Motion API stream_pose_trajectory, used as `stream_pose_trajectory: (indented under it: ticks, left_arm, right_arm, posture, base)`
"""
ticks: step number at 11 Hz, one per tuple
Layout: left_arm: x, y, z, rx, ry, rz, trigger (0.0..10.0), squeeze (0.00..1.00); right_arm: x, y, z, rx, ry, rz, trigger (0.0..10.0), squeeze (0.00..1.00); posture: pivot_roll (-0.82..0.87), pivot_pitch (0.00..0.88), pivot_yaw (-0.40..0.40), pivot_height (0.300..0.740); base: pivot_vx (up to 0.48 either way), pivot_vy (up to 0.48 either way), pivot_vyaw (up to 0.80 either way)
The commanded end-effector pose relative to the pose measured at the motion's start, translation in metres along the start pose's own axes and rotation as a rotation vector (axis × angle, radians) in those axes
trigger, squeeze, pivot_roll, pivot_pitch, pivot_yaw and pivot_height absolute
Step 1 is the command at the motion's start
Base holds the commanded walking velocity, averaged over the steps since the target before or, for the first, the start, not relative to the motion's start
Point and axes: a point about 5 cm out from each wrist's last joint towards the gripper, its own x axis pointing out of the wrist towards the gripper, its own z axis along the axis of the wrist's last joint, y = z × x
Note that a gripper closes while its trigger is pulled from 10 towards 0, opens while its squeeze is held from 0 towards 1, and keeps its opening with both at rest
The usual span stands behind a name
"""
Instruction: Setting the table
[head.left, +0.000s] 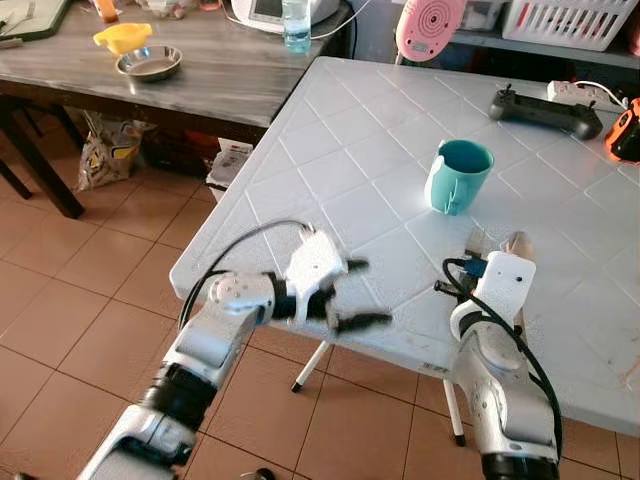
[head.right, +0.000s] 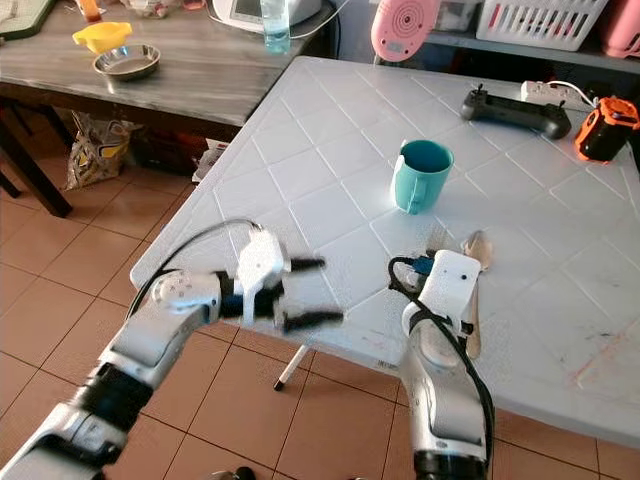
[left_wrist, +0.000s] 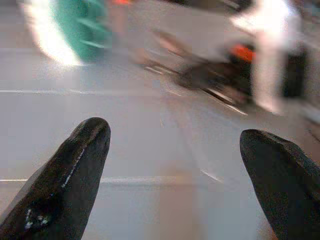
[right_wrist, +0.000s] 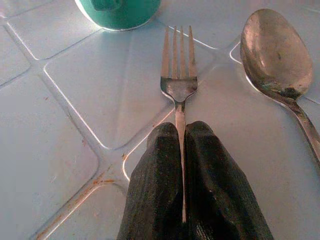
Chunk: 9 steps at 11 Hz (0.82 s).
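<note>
The fork (right_wrist: 178, 85) is lying flat on the white table (head.left: 340, 170), lower right of centre in the head views, its long axis running straight out from the right gripper (right_wrist: 182, 150), tines toward the teal mug (head.left: 458, 175). You are clamping its handle between closed fingers. The spoon (right_wrist: 272, 55) is lying just beside it, roughly parallel. Your left gripper (head.left: 345, 295), fingers spread and holding nothing, is hovering at the table's near edge, farther from the fork.

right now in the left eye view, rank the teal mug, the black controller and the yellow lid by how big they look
1. black controller and teal mug: too alike to rank, and the mug sits nearer the camera
2. yellow lid, farthest away
</note>
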Motion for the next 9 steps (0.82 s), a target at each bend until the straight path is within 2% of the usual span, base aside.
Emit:
stream_pose_trajectory:
  ticks: [1, 4, 6, 7, 9]
  left_arm:
    - [-0.002, 0.011, 0.008, 0.025, -0.039, 0.095, 10.0, 0.0]
    - [-0.006, 0.028, 0.014, 0.016, -0.14, 0.327, 10.0, 0.0]
    - [-0.007, 0.034, 0.013, -0.032, -0.194, 0.434, 10.0, 0.0]
    - [-0.008, 0.033, 0.018, -0.035, -0.264, 0.431, 0.0, 0.0]
    - [-0.006, 0.036, 0.022, -0.035, -0.297, 0.459, 0.0, 0.0]
  right_arm:
    - [-0.004, 0.003, -0.003, -0.013, -0.004, 0.022, 0.0, 0.0]
    - [-0.017, 0.004, 0.018, -0.06, -0.182, 0.052, 0.0, 0.0]
    - [-0.029, 0.001, 0.031, -0.157, -0.296, 0.06, 0.0, 0.0]
    - [-0.033, -0.003, 0.033, -0.164, -0.312, 0.051, 0.0, 0.0]
    - [-0.039, -0.013, 0.036, -0.171, -0.333, 0.02, 0.0, 0.0]
  posture:
    - [-0.01, 0.136, 0.04, 0.74]
    - [-0.01, 0.123, 0.033, 0.74]
    - [-0.01, 0.096, 0.023, 0.74]
    - [-0.01, 0.084, 0.022, 0.74]
    - [-0.01, 0.074, 0.021, 0.74]
  base:
    - [0.0, 0.0, 0.0]
    - [0.0, 0.0, 0.0]
    - [0.0, 0.0, 0.0]
    - [0.0, 0.0, 0.0]
    - [0.0, 0.0, 0.0]
